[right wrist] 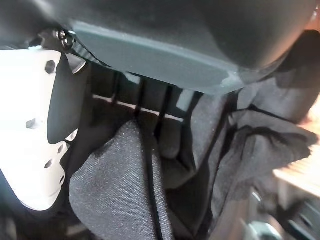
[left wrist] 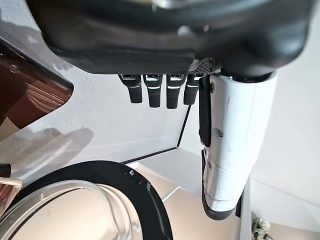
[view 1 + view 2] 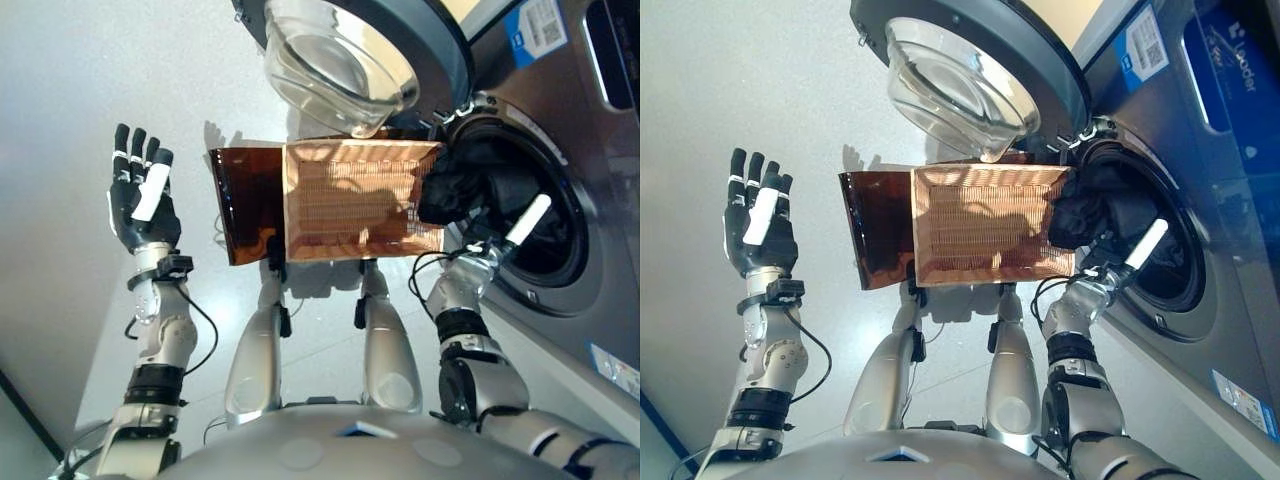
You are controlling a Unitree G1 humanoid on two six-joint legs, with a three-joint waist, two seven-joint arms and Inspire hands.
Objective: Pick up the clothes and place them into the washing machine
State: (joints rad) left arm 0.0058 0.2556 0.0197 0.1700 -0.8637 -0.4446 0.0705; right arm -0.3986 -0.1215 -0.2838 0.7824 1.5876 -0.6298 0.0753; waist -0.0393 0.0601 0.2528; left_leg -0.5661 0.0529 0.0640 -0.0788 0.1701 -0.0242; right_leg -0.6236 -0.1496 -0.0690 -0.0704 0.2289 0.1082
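Note:
A bundle of dark clothes [image 3: 455,190] bulges out of the washing machine's round drum opening [image 3: 560,262] and hangs over the near edge of a brown wicker basket [image 3: 360,200]. My right hand [image 3: 527,221] reaches into that opening just right of the bundle, its white-covered thumb sticking out. In the right wrist view the dark denim-like cloth [image 1: 125,185] lies over my right hand [image 1: 40,125] and hides how it stands. My left hand [image 3: 140,200] is raised off to the left, open and holding nothing, far from the clothes.
The machine's door [image 3: 350,60], with its clear glass bowl, stands open above the basket. The grey washing machine [image 3: 590,130] fills the right side. Pale floor [image 3: 80,80] stretches to the left of the basket.

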